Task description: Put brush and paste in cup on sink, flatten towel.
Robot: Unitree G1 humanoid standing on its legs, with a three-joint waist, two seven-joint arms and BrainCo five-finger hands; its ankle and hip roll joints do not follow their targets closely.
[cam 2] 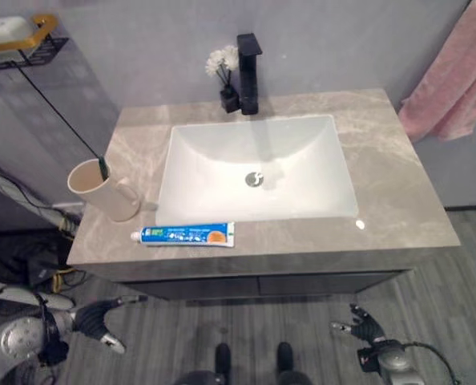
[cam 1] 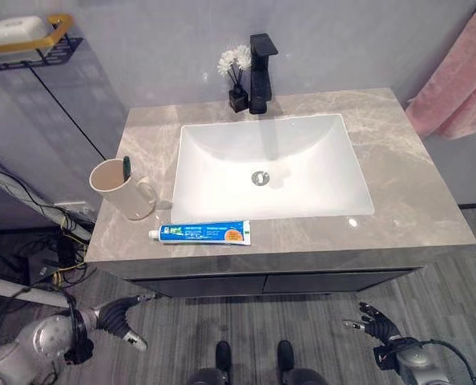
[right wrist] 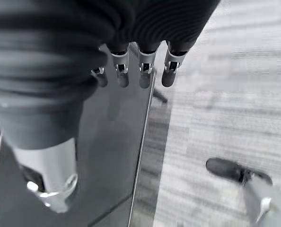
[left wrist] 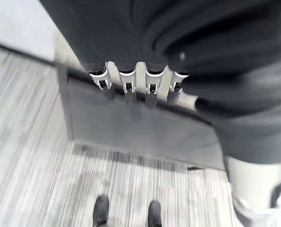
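I see both hands low over grey wood-grain floor (cam 1: 318, 321), in front of the dark cabinet (cam 1: 270, 282) under the counter. My left hand (cam 1: 119, 317) hangs at the lower left with its fingers loosely spread and slightly bent, holding nothing; its wrist view shows them straight toward the cabinet front. My right hand (cam 1: 377, 322) hangs at the lower right, fingers splayed and empty, near the cabinet's corner.

Above them, the grey marbled counter (cam 1: 414, 192) carries the paste (cam 1: 199, 233), a blue and white tube lying flat along the front edge, just before the white sink (cam 1: 270, 170). Its print is too small for me to read. The cream cup (cam 1: 123, 188) stands upright on the left of the counter, near the tube's cap end, with the green brush (cam 1: 127, 168) already standing in it.

Further back, a black tap (cam 1: 260, 72) and a small dark vase of white flowers (cam 1: 236, 79) sit behind the basin. A pink towel (cam 1: 456, 88) hangs bunched on the right wall. A wire shelf (cam 1: 31, 42) with a white soap is fixed high on the left wall.
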